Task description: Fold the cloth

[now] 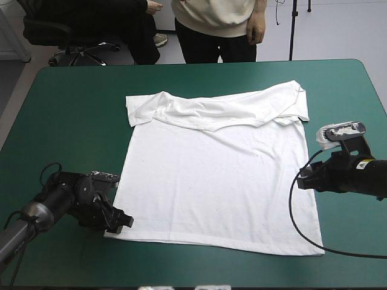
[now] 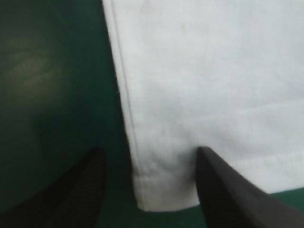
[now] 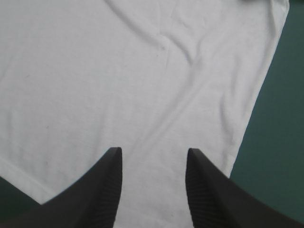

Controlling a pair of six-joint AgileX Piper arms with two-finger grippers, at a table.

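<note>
Open-fingered, the left gripper sits at the 7 o'clock corner of the white short-sleeved cotton T-shirt. Its 2 broad black fingers stand apart, with the hemmed corner between them, 1 finger over bare cover and the other over cloth. The right gripper is at the shirt's 3 o'clock side edge, its 2 black fingers also spread, and both lie over white fabric. The T-shirt is spread flat at the table's centre, hem toward 6 o'clock, and its 12 o'clock part is doubled over into a rumpled band. Around it lies the table's smooth teal-green cover, bare on every side of the shirt.
</note>
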